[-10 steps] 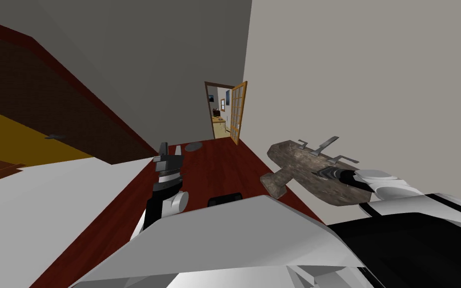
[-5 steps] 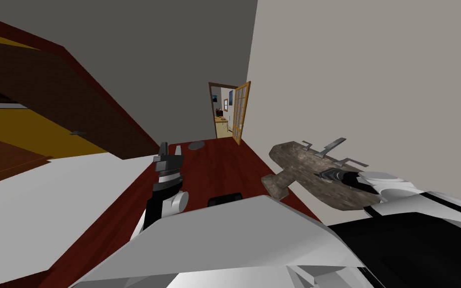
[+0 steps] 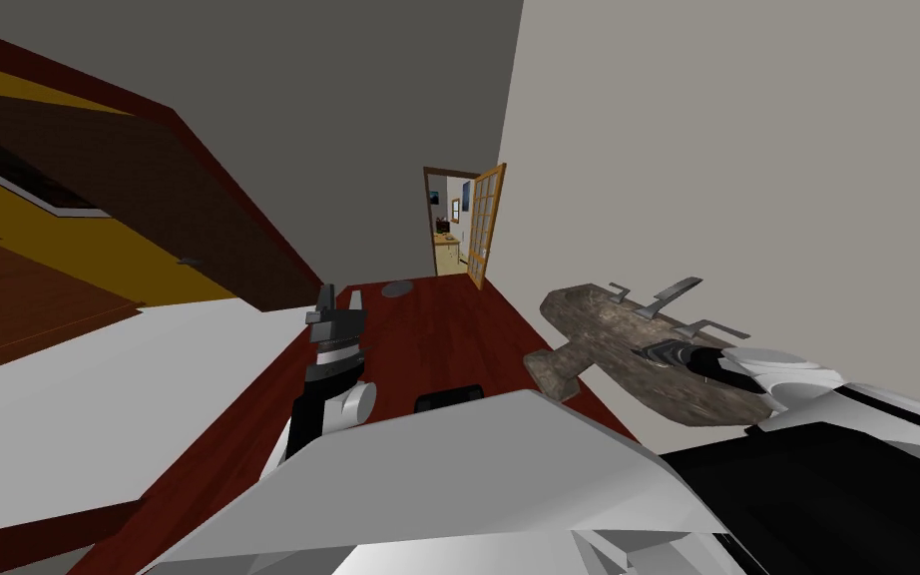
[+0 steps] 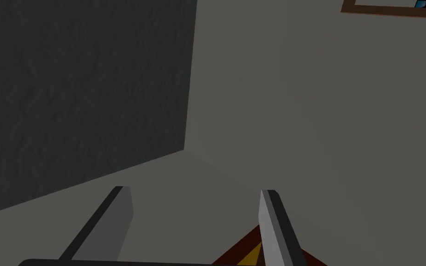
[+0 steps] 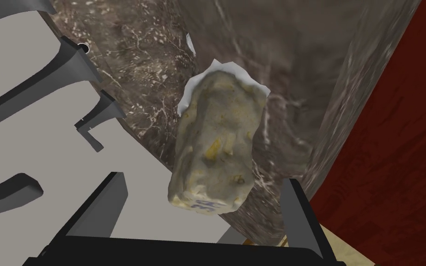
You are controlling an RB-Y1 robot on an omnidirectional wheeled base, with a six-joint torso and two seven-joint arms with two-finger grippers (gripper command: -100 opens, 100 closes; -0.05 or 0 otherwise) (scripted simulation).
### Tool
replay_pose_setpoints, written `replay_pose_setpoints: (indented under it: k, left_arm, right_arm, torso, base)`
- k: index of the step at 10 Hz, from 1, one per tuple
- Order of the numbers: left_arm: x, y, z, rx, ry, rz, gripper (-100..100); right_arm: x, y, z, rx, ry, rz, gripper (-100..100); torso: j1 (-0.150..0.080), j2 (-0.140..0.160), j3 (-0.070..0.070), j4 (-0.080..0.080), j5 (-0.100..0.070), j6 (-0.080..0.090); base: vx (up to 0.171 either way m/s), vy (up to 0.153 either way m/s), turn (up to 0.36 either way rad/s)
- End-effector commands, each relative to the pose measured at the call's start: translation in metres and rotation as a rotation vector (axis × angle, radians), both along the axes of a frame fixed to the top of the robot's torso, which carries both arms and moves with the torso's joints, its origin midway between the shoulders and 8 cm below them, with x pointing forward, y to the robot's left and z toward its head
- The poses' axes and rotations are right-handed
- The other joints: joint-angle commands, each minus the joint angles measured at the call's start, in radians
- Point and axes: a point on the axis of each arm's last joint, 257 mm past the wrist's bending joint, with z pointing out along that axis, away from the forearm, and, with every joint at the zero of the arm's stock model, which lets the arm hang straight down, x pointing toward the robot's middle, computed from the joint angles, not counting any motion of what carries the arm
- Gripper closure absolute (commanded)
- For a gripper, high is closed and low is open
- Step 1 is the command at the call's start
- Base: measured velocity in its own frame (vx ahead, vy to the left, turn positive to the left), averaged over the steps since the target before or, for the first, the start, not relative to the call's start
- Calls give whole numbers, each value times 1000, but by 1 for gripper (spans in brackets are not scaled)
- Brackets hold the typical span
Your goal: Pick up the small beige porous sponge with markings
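The beige porous sponge, with blue markings at its near end, lies in the brown marbled stone basin beside the grey taps. My right gripper is open, one finger on each side of the sponge with a gap to both. In the head view the right gripper sits over the pedestal basin on the right wall. My left gripper is raised in front of my chest, and in the left wrist view the left gripper stands open with nothing between its fingers.
A dark red wooden floor runs to an open doorway with a glazed wooden door. A grey round object lies near it. A dark brown door and a broad white surface lie to the left.
The head view has swung, so the basin and doorway sit a little further right and more of the left side shows. The left gripper keeps its pose, while the right one has shifted a little right with the basin.
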Motion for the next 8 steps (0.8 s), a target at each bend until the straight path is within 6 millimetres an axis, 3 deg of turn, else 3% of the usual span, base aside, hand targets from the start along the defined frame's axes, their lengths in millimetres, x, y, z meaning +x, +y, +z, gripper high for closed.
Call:
replay_pose_setpoints:
  k: [1, 2, 5, 6, 8]
  left_arm:
    - [0, 0, 0, 0, 0, 0, 0]
    - [0, 0, 0, 0, 0, 0, 0]
    - [0, 0, 0, 0, 0, 0, 0]
    - [0, 0, 0, 0, 0, 0, 0]
    - [0, 0, 0, 0, 0, 0, 0]
  right_arm:
    - [-20, -10, 2, -25, 30, -34, -100]
    - [-22, -8, -2, -14, 32, -37, -100]
    - [-18, -6, -1, 9, -17, -59, -100]
    - [-40, -16, 1, -21, 24, -90, -100]
    - [-43, -14, -5, -3, 22, -100, -100]
  torso:
    - [0, 0, 0, 0, 0, 0]
    - [1, 1, 1, 0, 0, -2]
    - [-1, 0, 0, 0, 0, 0]
    - [0, -2, -1, 0, 0, 0]
    - [0, 2, 1, 1, 0, 0]
  base:
    - [-69, 12, 297]
    - [-85, -8, 212]
    - [-14, -8, -22]
    - [-72, -2, 369]
    - [-62, -5, 50]
